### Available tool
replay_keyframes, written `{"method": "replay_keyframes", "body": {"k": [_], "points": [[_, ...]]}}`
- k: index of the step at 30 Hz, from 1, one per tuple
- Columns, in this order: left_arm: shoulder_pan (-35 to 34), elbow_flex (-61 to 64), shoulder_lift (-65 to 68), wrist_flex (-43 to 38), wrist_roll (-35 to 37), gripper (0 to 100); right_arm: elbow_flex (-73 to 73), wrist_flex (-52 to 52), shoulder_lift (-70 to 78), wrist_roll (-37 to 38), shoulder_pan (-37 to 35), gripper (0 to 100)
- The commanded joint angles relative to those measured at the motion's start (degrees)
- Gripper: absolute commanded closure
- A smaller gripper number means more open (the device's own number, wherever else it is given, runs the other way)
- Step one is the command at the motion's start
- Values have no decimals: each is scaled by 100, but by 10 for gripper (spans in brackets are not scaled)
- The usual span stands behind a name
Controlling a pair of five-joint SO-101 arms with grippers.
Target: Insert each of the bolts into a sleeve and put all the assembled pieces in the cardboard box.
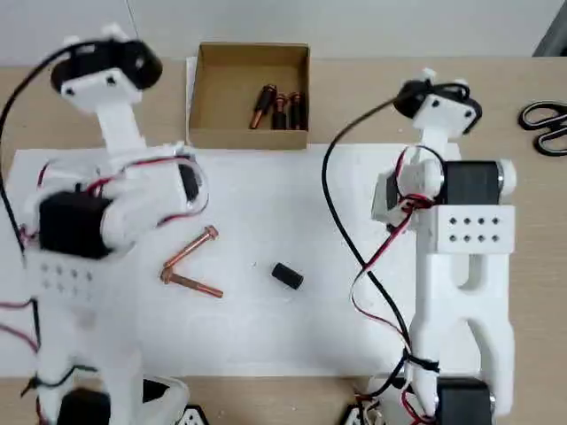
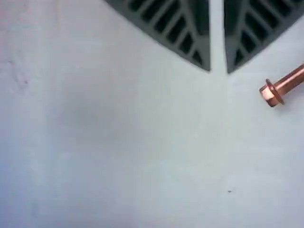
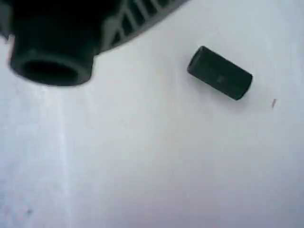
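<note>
Two copper bolts [image 1: 190, 247] [image 1: 191, 283] lie on the white mat [image 1: 292, 336], with a loose black sleeve [image 1: 286, 275] to their right. My left gripper [image 2: 218, 70] hangs shut and empty just above the mat, and one bolt's head [image 2: 272, 91] lies close beside its fingertips. My right gripper [image 3: 71, 33] is shut on another black sleeve [image 3: 50, 59], whose open end faces the camera. The loose sleeve [image 3: 219, 72] lies on the mat a short way off from it. The cardboard box [image 1: 252, 62] at the back holds three assembled pieces [image 1: 280, 108].
Black scissors [image 1: 545, 124] lie on the wooden table at the far right. Cables trail from both arms over the mat. The mat in front of the bolts and sleeve is bare.
</note>
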Motion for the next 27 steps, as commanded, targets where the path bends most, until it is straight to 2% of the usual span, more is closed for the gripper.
{"method": "replay_keyframes", "body": {"k": [1,4,7,8,18,27], "points": [[-62,-259,580,114,-281,994,325,-75,-479,-62,145,995],[-255,-303,1222,105,-1169,994,747,-75,-769,-44,295,995],[-352,-286,1741,105,-2673,994,1116,-75,-1059,-26,418,995],[-352,-277,1864,105,-2980,994,1231,-75,-1156,-26,444,995],[-501,145,2435,114,-3736,994,2409,-479,-1947,-44,462,995],[-782,338,3332,114,-4141,992,2602,-523,-2193,-26,470,995]]}}
